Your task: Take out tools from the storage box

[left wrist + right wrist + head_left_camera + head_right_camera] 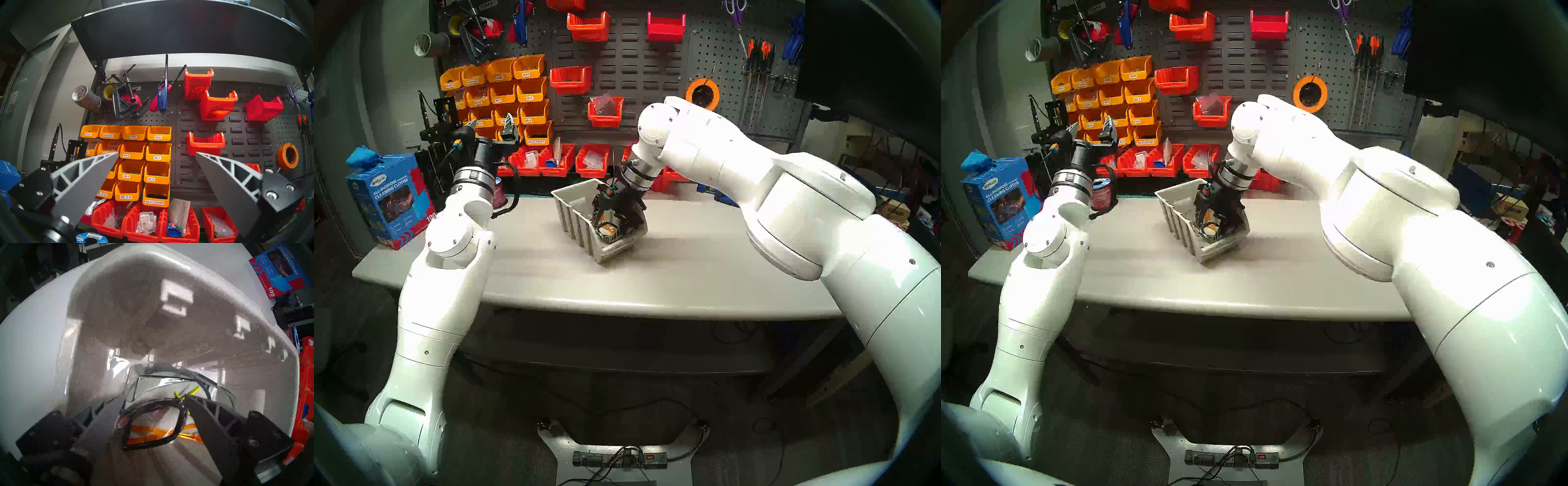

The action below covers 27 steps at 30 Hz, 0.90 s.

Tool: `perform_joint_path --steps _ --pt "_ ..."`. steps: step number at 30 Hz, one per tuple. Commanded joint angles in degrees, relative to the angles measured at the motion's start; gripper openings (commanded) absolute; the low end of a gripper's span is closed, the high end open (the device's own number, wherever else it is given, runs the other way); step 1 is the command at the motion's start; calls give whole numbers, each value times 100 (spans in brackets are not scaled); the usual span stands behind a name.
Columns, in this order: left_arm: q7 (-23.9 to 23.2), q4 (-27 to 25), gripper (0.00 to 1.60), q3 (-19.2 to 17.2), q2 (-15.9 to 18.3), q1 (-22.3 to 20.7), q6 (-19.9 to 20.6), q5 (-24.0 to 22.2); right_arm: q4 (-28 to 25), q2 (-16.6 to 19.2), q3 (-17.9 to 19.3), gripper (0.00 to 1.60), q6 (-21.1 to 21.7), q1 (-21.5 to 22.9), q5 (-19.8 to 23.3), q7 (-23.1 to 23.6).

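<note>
We see the grey desk (653, 281) spread before a dark pegboard wall (653, 78) hung with rows of orange bins (132, 151) and red bins (205, 144). Our right arm (789, 200) reaches in from the right and bends steeply down toward the middle of the desk; our left arm (449, 271) stands off to the left, raised, its wrist tipped up toward the pegboard. A blue box of cleaning cloths (387, 200) sits at the desk's far left edge.

The beige storage box (575, 217) rests near the centre of the desk, turned at an angle, its ribbed side wall facing us. Our right gripper (621, 220) is down inside it. In the right wrist view both pairs of safety glasses lie in the box's bottom: the pair with orange-and-black arms (153, 426) nearer the camera, its dark frame and clear lens over orange arms, and the pair with grey arms and yellow accents (169, 383) just behind, touching or overlapping it. The right fingers (203, 412) sit on either side of the dark frame, one finger's tip right against its corner, the other blurred and pale at the left. Whether they are clamped on the frame or merely near it we cannot tell.

Our left gripper (156, 154) hangs in the air with its fingers wide apart and nothing between them.
</note>
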Motion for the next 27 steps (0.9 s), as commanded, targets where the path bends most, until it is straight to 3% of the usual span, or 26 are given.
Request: perform_joint_path --steps 1,7,11,17,24,27 --pt "9 -47 160 -23 9 -93 -24 15 93 -98 -48 129 -39 124 22 354" --pt "9 -47 160 -23 9 -93 -24 15 206 -166 -148 138 -100 144 18 292" --pt "9 -47 160 -23 9 -93 -24 15 193 -176 -338 160 141 129 -196 -258" --pt "8 -47 160 -23 9 -93 -24 15 121 -141 -356 160 495 18 -203 -523" --pt "7 -48 160 -24 9 -92 -23 14 -388 55 -382 152 859 -137 -120 -222" --pt "7 -48 160 -24 9 -92 -23 13 -674 165 -449 141 1061 -151 -129 -5"
